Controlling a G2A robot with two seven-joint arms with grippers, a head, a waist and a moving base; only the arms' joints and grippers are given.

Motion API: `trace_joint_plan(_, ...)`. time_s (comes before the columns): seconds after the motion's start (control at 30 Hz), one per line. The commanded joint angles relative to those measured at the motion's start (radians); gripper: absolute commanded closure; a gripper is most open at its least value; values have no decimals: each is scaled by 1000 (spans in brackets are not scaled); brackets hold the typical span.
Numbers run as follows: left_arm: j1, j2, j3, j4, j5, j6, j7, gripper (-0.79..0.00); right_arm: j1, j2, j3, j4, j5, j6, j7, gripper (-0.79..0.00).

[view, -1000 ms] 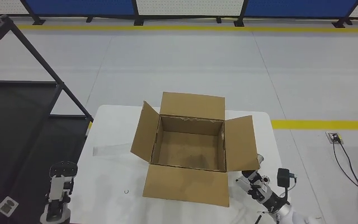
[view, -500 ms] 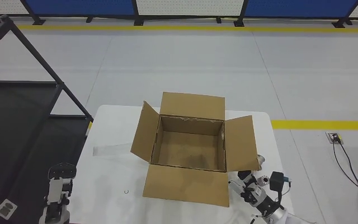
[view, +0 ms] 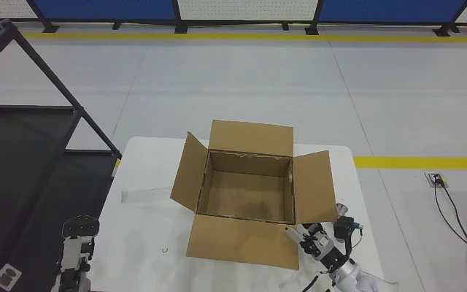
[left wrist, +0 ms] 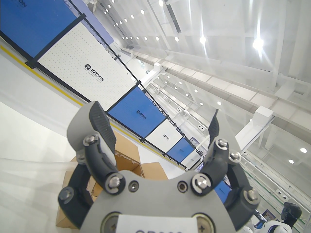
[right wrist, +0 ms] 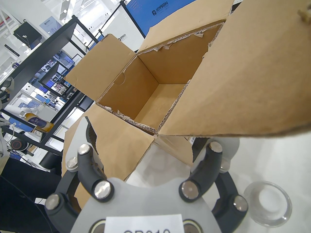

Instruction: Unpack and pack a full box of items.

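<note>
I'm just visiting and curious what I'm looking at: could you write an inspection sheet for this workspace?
Surface: white table.
Job's things: open cardboard box, flaps spread, no items seen inside.
Clutter: clear round dish, clear plastic sheet and small ring on the table.
Hands: left hand open, pointing upward; right hand open at the box's near corner.
Cables: cable on the floor.
Surroundings: blue and white panels, black rack, yellow floor line.

one box [view: 243, 247], one clear dish [right wrist: 267, 203]

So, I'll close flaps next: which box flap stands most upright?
The flap on the robot's left; from above it looks narrowest, the other three splay wider.
</note>
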Motion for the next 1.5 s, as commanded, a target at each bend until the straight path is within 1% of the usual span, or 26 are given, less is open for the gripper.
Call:
trace_joint_plan(0.0, 4, -1, -2, 0, 1, -2, 2, -785, 19, -4, -16, 19, -1, -6, -4, -785)
trace_joint_plan(0.23, 16, -3, -15, 1, -5, -10, 15, -785, 83, -19, -64, 85, 6, -14, 2, -785)
trace_joint_plan(0.63, 36, -6, -36, -1, -20, -26, 23, -785, 152, -41, -125, 129, -5, -24, 7, -785)
trace_joint_plan(0.8, 43, -7, -48, 1, -33, -33, 25, -785, 175, -51, -144, 136, -32, 6, -21, -785)
trace_joint_plan(1.13, 49, -9, -76, 7, -63, -45, 21, -785, 240, -70, -179, 174, -43, 31, -22, -785)
trace_joint_plan(1.23, 50, -10, -83, 8, -70, -48, 16, -785, 229, -68, -165, 170, -58, 21, -29, -785)
trace_joint_plan(1.3, 49, -10, -86, 9, -75, -48, 11, -785, 202, -60, -133, 149, -108, 25, -45, -785)
trace_joint_plan(1.47, 38, -10, -83, 11, -76, -43, -16, -785, 59, -35, -22, 40, -239, 19, -149, -785)
